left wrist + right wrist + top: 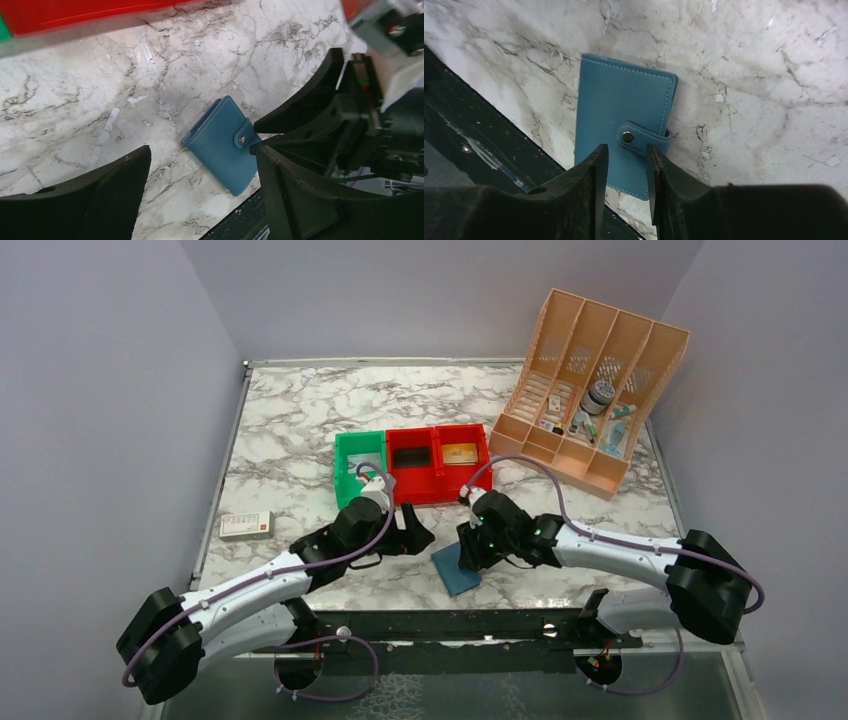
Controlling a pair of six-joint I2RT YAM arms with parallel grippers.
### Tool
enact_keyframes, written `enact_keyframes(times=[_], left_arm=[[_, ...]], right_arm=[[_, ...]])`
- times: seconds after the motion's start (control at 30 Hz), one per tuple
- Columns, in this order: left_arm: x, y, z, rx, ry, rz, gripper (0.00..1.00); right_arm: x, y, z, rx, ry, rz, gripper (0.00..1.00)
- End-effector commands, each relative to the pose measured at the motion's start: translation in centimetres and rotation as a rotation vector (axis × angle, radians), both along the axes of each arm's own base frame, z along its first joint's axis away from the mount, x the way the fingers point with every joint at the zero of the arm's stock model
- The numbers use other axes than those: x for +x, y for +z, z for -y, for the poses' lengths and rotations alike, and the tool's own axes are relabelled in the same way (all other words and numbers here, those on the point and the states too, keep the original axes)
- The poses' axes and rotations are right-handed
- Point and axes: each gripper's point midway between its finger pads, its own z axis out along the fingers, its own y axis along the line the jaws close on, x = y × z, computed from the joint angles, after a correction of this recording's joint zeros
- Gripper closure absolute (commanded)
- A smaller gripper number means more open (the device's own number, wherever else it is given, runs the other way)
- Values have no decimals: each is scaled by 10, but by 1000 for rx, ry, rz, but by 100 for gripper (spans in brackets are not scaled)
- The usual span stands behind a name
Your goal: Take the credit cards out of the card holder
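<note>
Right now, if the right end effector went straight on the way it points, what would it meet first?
The closed blue stitched card holder, near its snap tab, lying on the marble-patterned table. Depth is unclear, but the right end effector looks close.

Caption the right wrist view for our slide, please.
Right gripper lined up on the snap tab of the closed card holder on the marble table.

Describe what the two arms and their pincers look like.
Both arms have white link shells, left arm and right arm, with bulky black joint housings. A purple cable loops along each. The left pincer and right pincer have matte black, wedge-shaped fingers with finely textured faces.
</note>
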Motion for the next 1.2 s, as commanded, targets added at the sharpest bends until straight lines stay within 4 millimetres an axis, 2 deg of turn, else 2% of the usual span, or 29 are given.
enact_keyframes(times=[0.0,0.23,0.43,0.57,0.7,0.87,1.0,1.03,1.17], left_arm=[[3,10,9,-37,18,22,22],[-1,1,13,3,6,18,25],[1,-1,12,17,41,15,26],[0,-12,3,5,113,-12,30],[-6,-13,5,-10,97,-18,30],[-16,-22,11,2,70,-40,30],[-28,-32,20,23,25,-55,30],[-32,-41,26,62,27,-53,32],[-33,-55,34,133,44,-43,33]], right_arm=[[1,-6,0,-78,24,25,67],[0,-10,-4,-128,48,44,67],[6,2,-11,-107,32,77,66],[4,-23,-5,-176,23,38,66],[0,-50,13,-307,-23,14,66],[0,-59,25,-374,-77,25,67],[3,-55,26,-347,-121,47,74],[3,-49,16,-270,-101,63,84],[7,-41,8,-196,-104,93,91]])
